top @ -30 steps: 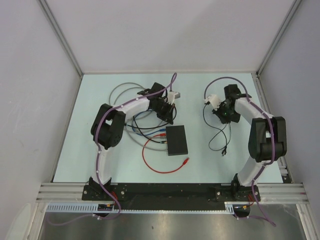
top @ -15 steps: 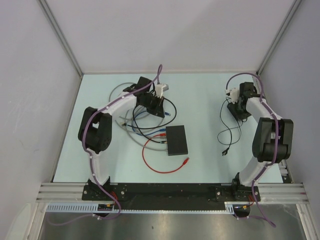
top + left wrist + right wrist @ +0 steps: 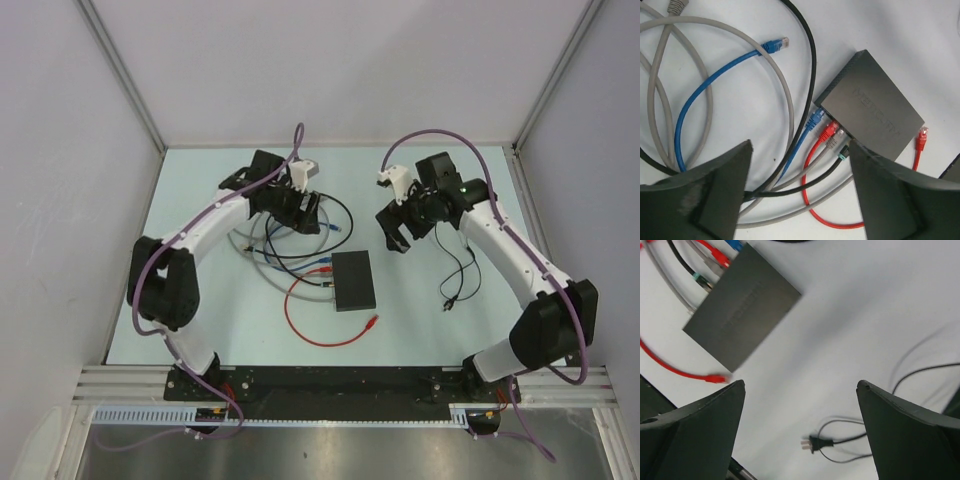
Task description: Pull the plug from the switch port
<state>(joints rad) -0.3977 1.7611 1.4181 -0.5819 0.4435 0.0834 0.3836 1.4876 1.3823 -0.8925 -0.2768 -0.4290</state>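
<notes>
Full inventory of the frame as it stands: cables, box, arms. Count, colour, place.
switch: 1, matte black, table centre, plugs along its left edge
blue cable: blue, one plug in the switch, one loose plug farther out; one cable or two, cannot tell
red cable: 1, red, one end in the switch, loop on the near side, other end loose
grey cable: at least 1, grey, plugged in, coils to the left
black cable: at least 1, black with teal-tipped plug, plugged in
power cord: 1, black, two-prong plug loose, right of the switch
table: 1, pale
left gripper: 1, black, open, above the cables
right gripper: 1, black, open, holding nothing
</notes>
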